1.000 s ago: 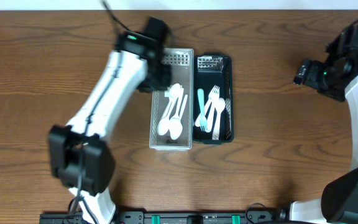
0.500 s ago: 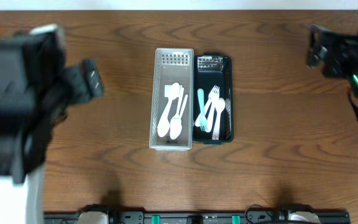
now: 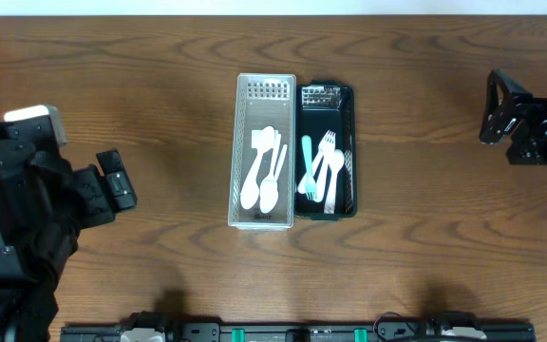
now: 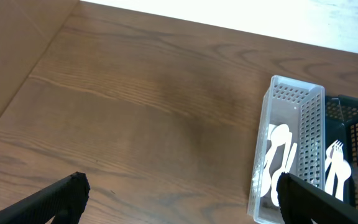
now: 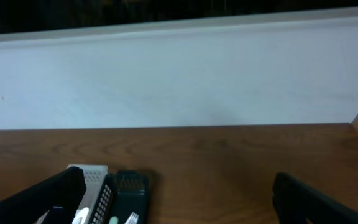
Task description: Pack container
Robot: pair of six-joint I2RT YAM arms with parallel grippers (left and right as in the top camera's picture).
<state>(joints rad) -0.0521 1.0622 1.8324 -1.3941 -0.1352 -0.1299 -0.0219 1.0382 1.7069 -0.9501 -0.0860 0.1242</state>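
Clear bin point(image 3: 264, 214) with white spoons point(image 3: 262, 176) touches dark bin point(image 3: 351, 152) with forks point(image 3: 325, 171) mid-tabletop point(image 3: 160, 85). Left gripper point(image 4: 179, 199), right gripper point(image 5: 176, 199): jaws wide, empty, well apart from bins.

Desk point(image 3: 160, 85): dark brown wood-grain surface with long wavy figure running across its width, matte with a soft sheen; fills nearly the whole overhead view. Far edge: a thin pale strip point(image 3: 273, 6) runs along the top of the overhead view where the desk ends. Wall point(image 5: 179, 74): plain, white to pale blue-grey, unmarked, rising directly behind the desk's far edge in the right wrist view; a dark band point(image 5: 179, 9) lies above it, detail not readable. Near edge: a black rail point(image 3: 292, 332) with small green fittings. Lighting: even, diffuse, with faint soft shadows on the wood.
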